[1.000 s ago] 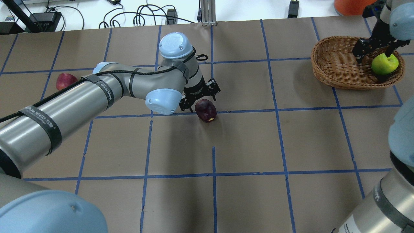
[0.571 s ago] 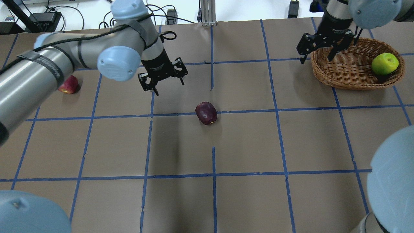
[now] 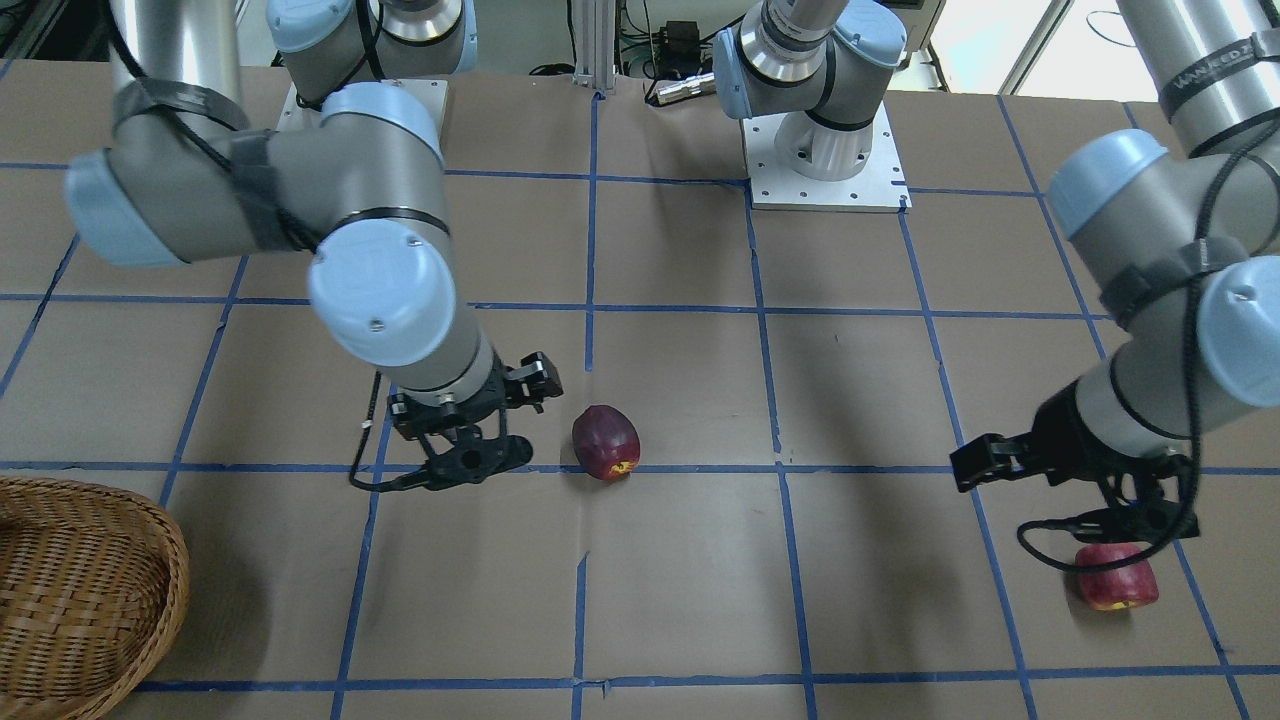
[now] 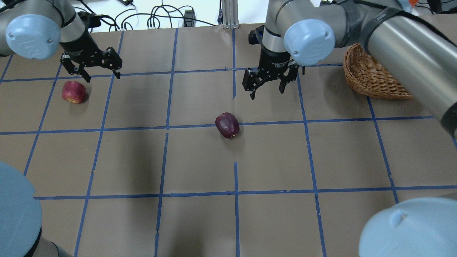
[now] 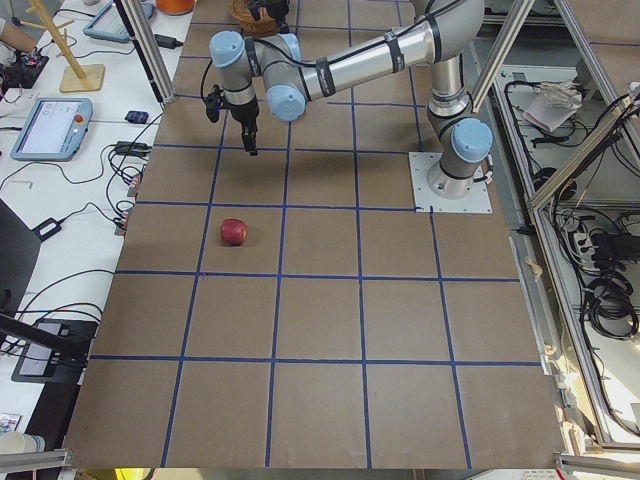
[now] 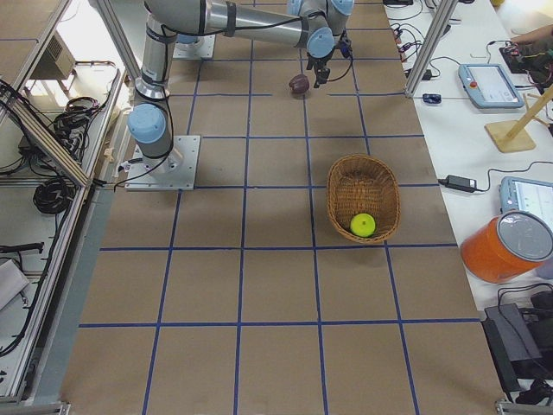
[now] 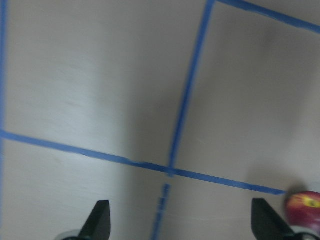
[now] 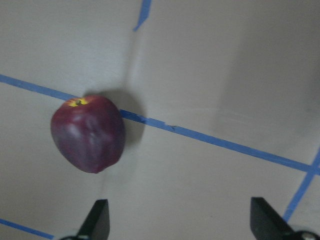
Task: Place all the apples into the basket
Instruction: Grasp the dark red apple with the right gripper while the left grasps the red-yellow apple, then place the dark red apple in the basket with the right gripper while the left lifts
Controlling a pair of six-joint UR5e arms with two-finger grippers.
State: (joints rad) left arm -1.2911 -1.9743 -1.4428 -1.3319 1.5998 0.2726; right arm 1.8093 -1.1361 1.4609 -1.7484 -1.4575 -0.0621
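Note:
The dark maroon apple (image 4: 227, 125) lies on a blue line at the table's middle. My right gripper (image 4: 267, 89) hangs open and empty just beyond it; in the right wrist view the apple (image 8: 89, 134) sits left of the spread fingertips (image 8: 97, 217). The lighter red apple (image 4: 74, 92) lies at the far left. My left gripper (image 4: 100, 73) is open and empty just beyond and right of it; that apple (image 7: 305, 210) shows at the left wrist view's lower right edge. The lime-green apple (image 6: 363, 225) lies inside the wicker basket (image 6: 339, 194), whose rim (image 4: 371, 76) is partly hidden by my right arm.
The table is brown paper with a grid of blue tape lines (image 4: 235, 194). Cables and power bricks (image 4: 153, 19) lie past the far edge. The arm bases (image 3: 820, 150) stand at the robot's side of the table.
My left gripper left the maroon apple and swung left to the red apple. My right gripper let go of the green apple in the basket and moved left to the maroon apple.

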